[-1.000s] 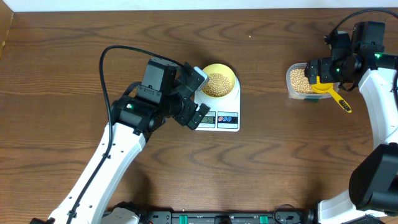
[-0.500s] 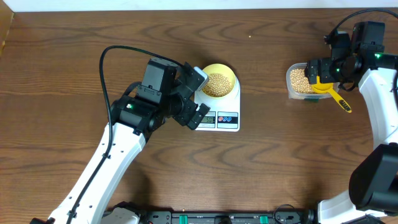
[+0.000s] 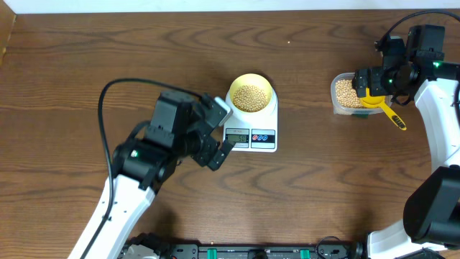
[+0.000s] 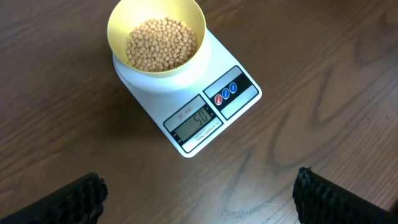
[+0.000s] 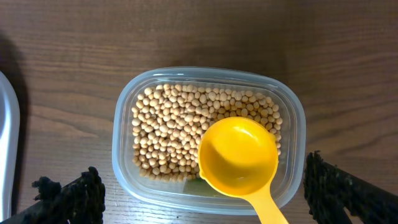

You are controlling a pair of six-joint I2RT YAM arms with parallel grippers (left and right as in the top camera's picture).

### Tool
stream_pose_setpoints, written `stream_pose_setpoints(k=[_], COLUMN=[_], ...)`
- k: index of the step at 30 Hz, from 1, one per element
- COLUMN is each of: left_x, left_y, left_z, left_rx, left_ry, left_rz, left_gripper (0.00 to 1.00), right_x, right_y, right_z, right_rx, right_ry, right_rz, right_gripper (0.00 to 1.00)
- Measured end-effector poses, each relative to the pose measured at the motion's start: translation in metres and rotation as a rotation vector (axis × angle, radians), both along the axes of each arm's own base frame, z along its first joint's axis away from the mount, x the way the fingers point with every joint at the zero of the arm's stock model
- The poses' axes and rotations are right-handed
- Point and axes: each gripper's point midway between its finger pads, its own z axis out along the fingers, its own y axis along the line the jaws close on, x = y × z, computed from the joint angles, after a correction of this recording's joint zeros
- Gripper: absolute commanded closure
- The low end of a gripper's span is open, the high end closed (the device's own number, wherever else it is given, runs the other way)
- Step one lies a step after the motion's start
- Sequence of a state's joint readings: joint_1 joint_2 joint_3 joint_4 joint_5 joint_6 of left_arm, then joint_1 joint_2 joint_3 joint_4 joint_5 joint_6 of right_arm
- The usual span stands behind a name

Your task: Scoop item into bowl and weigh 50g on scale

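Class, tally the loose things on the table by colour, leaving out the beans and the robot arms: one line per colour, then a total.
Yellow: 2 (bowl, scoop)
White: 1 (scale)
Clear: 1 (tub)
Total: 4

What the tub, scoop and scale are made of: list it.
Tub: clear plastic, apparently; the beans show through its wall. Scoop: glossy yellow plastic, probably, with soft highlights. Scale: smooth white plastic casing, by its look.
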State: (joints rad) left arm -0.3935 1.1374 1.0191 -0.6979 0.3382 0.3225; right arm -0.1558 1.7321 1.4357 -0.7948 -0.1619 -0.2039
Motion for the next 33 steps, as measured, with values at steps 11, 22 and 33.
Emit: stream_pose_setpoints(k=[11,22,33], left_x=[-0.027,-0.039,-0.034], left_y=[0.021,0.044,0.060], left_z=[0.005,-0.010,-0.027], left_rx=[-0.058,-0.155,-0.223], left_ry=[-0.178,-0.357,-0.572], left_rz=[0.043,0.140,0.201], left_gripper=[0.02,0.03,0.03], right_x=[0.000,0.000,0.000], right_y=[0.000,0.000,0.000], right_z=[0.000,0.000,0.000], right_rx=[0.000,0.000,0.001], right_ry=[0.000,0.000,0.000], right_rz=[0.000,0.000,0.000], right_gripper=[0.01,0.01,0.01])
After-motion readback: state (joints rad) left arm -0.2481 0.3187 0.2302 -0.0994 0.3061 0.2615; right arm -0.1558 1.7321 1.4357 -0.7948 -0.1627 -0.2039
